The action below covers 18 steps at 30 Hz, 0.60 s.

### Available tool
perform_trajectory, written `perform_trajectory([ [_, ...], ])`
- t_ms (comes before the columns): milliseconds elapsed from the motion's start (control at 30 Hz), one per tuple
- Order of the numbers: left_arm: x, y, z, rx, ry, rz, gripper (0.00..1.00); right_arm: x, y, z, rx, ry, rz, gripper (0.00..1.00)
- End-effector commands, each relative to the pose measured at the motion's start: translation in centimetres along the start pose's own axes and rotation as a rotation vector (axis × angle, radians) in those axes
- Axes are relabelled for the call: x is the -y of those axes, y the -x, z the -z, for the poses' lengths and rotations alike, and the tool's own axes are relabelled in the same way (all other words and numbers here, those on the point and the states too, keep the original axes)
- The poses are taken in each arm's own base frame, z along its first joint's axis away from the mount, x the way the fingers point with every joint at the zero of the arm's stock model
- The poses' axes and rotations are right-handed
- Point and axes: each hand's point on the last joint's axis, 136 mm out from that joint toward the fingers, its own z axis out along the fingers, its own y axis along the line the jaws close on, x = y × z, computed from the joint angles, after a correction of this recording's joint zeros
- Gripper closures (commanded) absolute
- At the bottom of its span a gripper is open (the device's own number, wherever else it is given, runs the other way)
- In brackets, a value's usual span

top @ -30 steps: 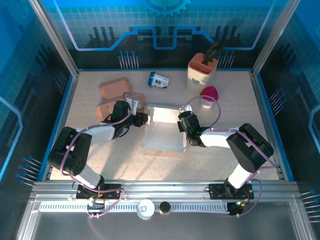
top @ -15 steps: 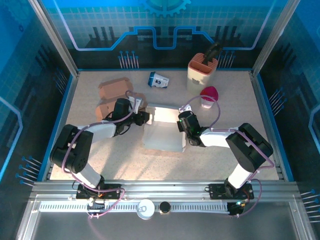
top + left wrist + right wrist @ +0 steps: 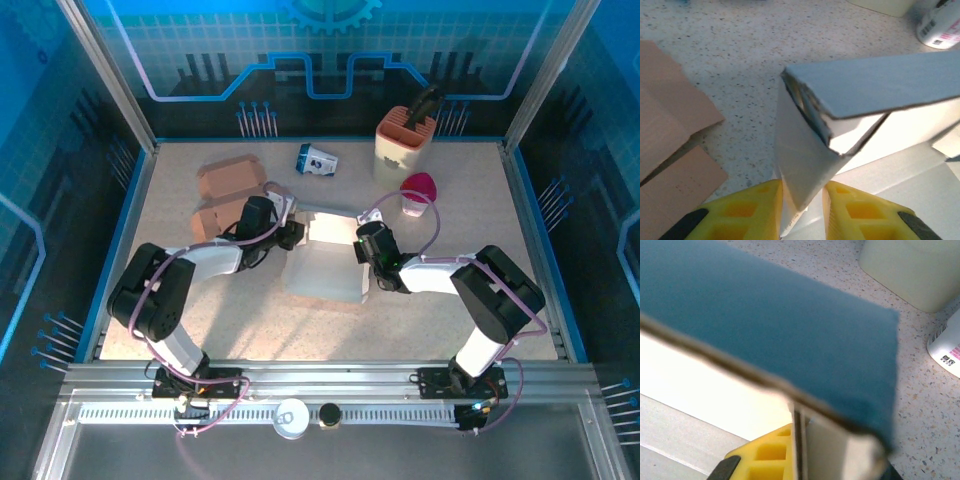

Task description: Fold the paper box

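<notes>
Left gripper closing on raised left flap of white paper box, right gripper clenched on its right wall. Lying mid-surface, partly folded. Left of box, brown cartons; beyond it, beige holder, pink-capped bottle.

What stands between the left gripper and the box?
Nothing visible does. A corner flap of the box sits directly between the fingers of the left gripper. The brown cartons lie off to one side.
</notes>
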Motion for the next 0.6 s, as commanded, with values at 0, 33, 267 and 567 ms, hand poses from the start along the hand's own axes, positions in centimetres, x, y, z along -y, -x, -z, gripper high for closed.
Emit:
perform_trajectory([
  [0, -0.6, 0.4, -0.7, 0.002, 0.069, -0.022, 0.74, -0.3, -2.1, -0.6, -0.071, 0.013, 0.056, 1.0],
  [33, -0.6, 0.5, -0.8, 0.002, 0.076, -0.025, 0.74, -0.4, -2.0, -0.5, -0.069, 0.013, 0.058, 1.0],
  [267, -0.4, 0.5, -1.9, -0.01, 0.113, -0.046, 0.74, -0.6, -1.9, -0.5, -0.062, 0.009, 0.072, 1.0],
  [567, -0.2, 0.6, -2.6, -0.015, 0.156, -0.068, 0.82, -1.1, -1.3, -0.5, -0.05, 0.003, 0.084, 1.0],
])
